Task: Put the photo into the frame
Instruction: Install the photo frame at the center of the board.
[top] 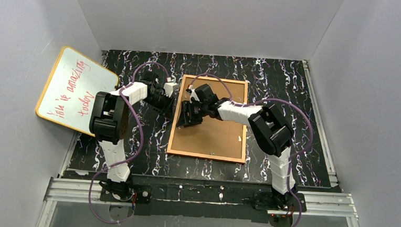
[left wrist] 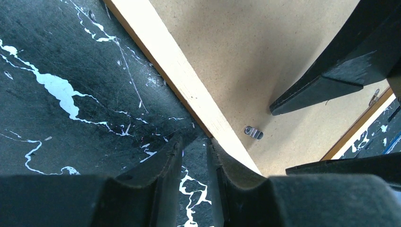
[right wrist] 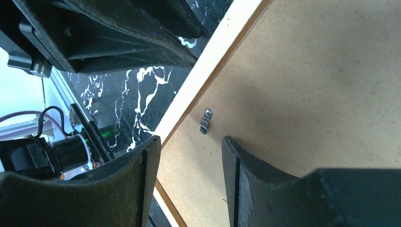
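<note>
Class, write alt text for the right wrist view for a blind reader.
The frame lies back up, brown board filling the view, a metal clip near its pale edge. The open right tool is over that edge; the left tool is at top left.

A whiteboard [top: 76, 90] with a yellow edge is leaning, tilted, on the white wall [top: 8, 133] at the left. Red writing is showing on it. It is sitting by the left side of a black table [top: 279, 76] with white squiggly lines. A silver metal rail [top: 204, 192] is running along the near edge.
</note>
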`<state>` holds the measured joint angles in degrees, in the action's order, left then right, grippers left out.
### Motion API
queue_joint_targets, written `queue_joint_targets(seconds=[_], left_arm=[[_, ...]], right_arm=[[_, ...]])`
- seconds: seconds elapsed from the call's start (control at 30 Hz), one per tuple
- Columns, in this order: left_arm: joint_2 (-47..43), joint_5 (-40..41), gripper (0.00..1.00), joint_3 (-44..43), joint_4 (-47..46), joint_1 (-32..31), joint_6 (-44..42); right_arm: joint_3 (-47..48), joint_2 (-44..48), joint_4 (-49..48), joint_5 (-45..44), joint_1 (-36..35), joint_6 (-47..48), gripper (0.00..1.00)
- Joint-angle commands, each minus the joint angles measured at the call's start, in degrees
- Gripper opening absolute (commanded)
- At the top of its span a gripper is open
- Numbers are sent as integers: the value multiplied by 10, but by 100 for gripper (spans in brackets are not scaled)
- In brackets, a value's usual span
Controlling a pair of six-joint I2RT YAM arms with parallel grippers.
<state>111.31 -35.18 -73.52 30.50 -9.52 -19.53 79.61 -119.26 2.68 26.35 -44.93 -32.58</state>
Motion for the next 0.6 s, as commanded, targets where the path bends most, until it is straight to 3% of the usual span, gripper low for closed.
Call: queue_joint_targets(seconds=[0.0, 0.57], left_arm=[[-1, -3, 24, 5, 17, 0, -6], [-3, 7, 23, -1, 19, -1, -10]], right_arm=[[25, -19, -17, 3, -9, 10, 59], [44, -44, -8, 25, -19, 8, 52]])
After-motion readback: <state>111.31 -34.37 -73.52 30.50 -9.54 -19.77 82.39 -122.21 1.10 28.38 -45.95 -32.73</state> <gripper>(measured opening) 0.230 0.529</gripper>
